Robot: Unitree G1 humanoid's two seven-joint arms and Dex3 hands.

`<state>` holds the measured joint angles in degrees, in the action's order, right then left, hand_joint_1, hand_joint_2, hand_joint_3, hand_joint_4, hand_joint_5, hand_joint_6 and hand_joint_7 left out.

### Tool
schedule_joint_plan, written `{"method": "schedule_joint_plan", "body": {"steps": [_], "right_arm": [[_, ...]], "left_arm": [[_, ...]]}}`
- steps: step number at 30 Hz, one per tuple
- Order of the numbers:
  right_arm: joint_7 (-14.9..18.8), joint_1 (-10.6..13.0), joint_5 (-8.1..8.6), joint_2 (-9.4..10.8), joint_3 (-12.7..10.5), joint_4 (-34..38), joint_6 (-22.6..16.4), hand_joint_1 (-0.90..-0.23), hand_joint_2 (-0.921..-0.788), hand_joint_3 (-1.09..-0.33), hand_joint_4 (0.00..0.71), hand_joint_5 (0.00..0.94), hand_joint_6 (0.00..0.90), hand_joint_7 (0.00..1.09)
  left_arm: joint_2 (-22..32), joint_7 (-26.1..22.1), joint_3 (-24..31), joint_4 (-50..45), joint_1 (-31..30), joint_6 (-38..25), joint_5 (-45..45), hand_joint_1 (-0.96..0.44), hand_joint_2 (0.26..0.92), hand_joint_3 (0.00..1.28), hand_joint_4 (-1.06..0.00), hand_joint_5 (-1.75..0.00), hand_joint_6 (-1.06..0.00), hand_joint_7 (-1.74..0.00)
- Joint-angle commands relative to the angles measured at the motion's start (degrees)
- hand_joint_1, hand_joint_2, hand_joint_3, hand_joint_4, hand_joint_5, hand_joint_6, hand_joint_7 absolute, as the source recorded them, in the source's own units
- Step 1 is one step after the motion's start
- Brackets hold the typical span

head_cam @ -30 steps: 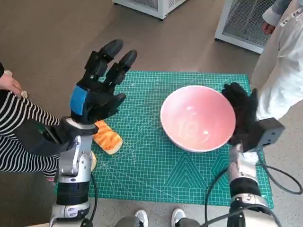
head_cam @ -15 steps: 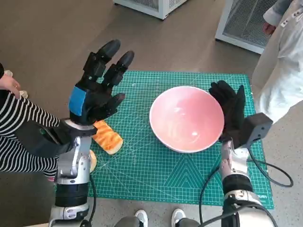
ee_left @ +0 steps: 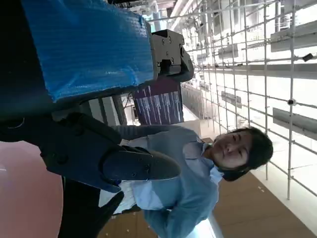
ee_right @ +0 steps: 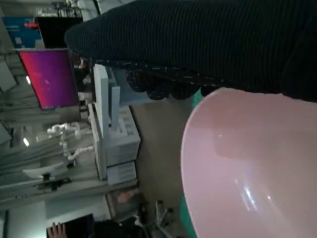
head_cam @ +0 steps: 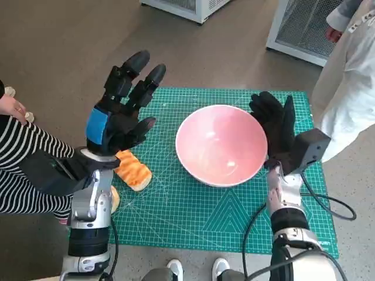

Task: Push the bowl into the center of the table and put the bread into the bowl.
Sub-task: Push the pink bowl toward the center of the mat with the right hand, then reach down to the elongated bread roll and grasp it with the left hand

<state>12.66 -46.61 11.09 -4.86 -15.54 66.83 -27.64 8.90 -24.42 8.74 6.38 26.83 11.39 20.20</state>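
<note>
Bowl push in progress, bread not yet picked.
Pink bowl (head_cam: 221, 144) sits center-right of frame on the green mat (head_cam: 176, 205); looks rigid, smooth, slide-prone, so push at the rim. Right hand (head_cam: 275, 130), fingers spread, flat against its right rim. Bread (head_cam: 133, 169) lower left, likely soft: grasp mid-body, gently. Left hand (head_cam: 120, 112) raised, empty, fingers apart.

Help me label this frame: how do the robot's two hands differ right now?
The left hand is raised above the green mat, fingers spread, touching nothing; the right hand sits flat against the pink bowl's rim. The left shows blue tape; the right wears a knitted glove. Both are black and hold nothing.
</note>
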Motion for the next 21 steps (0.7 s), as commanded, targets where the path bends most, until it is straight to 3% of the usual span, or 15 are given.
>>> {"method": "schedule_joint_plan", "body": {"steps": [1, 5, 13, 21], "right_arm": [[1.0, 0.6, 0.08, -0.5, -0.1, 0.6, 1.3, -0.64, -0.921, -0.802, 0.05, 0.002, 0.025, 0.33], [1.7, 0.4, 0.34, -1.9, -0.4, -0.7, 1.4, -0.661, -0.921, -0.798, 0.051, 0.002, 0.024, 0.33], [3.6, 1.1, 2.16, -4.6, -2.0, -5.8, 0.7, -0.637, -0.921, -0.794, 0.046, 0.002, 0.028, 0.34], [2.4, 4.8, 2.06, -5.2, -1.9, -17.1, -3.3, -0.641, -0.921, -0.75, 0.064, 0.009, 0.051, 0.36]], "left_arm": [[0.7, -0.5, 0.2, 0.3, -0.4, 0.6, -0.2, -0.46, 0.921, 0.28, -0.26, -0.04, -0.03, -0.5], [0.7, -0.6, 0.5, 0.5, -0.3, 0.5, 0.1, -0.46, 0.921, 0.28, -0.26, -0.04, -0.04, -0.5], [0.8, -0.7, 0.8, -0.1, -0.1, 0.1, 0.6, -0.47, 0.921, 0.28, -0.26, -0.03, -0.04, -0.5], [1.8, -1.4, 1.7, -0.3, 0.8, -0.3, 1.8, -0.49, 0.921, 0.27, -0.26, -0.03, -0.05, -0.49]]}}
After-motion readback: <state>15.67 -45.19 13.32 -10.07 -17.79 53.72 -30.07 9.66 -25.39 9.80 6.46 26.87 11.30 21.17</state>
